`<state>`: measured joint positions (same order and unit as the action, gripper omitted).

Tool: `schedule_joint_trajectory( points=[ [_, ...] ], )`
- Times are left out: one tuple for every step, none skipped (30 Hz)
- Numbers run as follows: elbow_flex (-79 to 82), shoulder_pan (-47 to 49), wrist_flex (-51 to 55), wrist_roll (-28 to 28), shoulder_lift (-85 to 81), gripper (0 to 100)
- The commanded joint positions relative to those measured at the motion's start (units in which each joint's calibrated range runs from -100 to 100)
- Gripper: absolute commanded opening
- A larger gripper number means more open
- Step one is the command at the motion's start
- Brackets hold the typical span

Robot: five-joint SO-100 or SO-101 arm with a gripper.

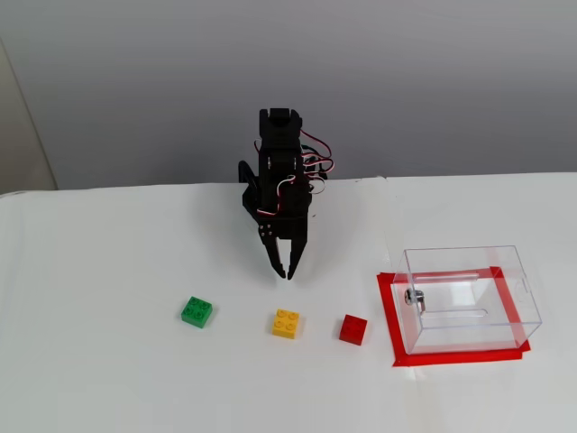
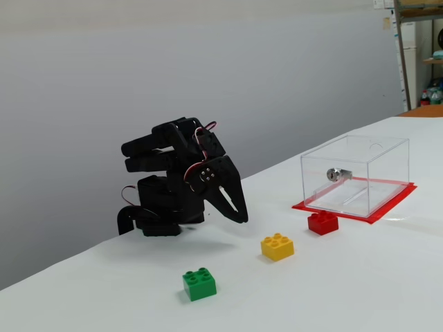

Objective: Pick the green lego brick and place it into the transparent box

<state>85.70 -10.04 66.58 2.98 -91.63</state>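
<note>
Low on a white worktop (image 1: pixel 108 271) sits the green lego brick (image 1: pixel 196 312), studs up, alone and untouched. In the view that looks down from the front it is the leftmost of three bricks set in a loose row. To its right, with a clear gap between, lies a yellow brick (image 1: pixel 287 323), and just beyond that a red brick (image 1: pixel 352 329). None of the three touch. In the side-on fixed view the same row runs from the green lego brick (image 2: pixel 199 284) at the near left, past the yellow brick (image 2: pixel 277 246), to the red brick (image 2: pixel 322 222).

Right of the red brick stands the transparent box (image 1: pixel 469 298), upright on a rectangle of red tape (image 1: pixel 390 320), with a small metal fitting on its left wall. The red brick is near the tape's edge but apart from it.

Behind the row, the black robot arm (image 1: pixel 279 176) is folded over its base. Its tool (image 1: pixel 287 271) points down, raised off the worktop, behind the yellow brick and to the right of the green one. The fingers look slightly parted and hold nothing.

Nothing stands between the tool and the green brick. Bare worktop spreads wide to the left and in front of the row.
</note>
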Motion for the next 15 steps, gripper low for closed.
schedule_joint_trajectory(
  points=[
    [-6.9,-3.5,-2.9,0.3,7.6,1],
    [-8.2,-4.4,-4.0,0.3,9.6,1],
    [-9.3,-5.3,-5.0,0.3,11.7,1],
    [-10.5,-6.3,-6.1,0.3,13.9,1],
    [-11.4,-7.2,-7.0,0.3,15.4,1],
    [-12.4,-8.3,-7.7,0.3,16.9,1],
    [-13.4,-9.2,-8.5,0.3,18.4,1],
    [-14.5,-10.0,-9.1,0.3,19.7,1],
    [-15.6,-10.9,-9.3,0.3,21.0,1],
    [-16.9,-11.9,-9.3,0.3,22.3,1],
    [-18.3,-12.8,-9.3,0.3,23.4,1],
    [-19.5,-13.5,-9.3,0.3,24.6,1],
    [-20.9,-14.2,-9.3,0.3,25.8,1],
    [-22.3,-15.0,-9.3,0.3,27.2,1],
    [-23.8,-15.7,-9.2,0.3,28.5,1]
  ],
)
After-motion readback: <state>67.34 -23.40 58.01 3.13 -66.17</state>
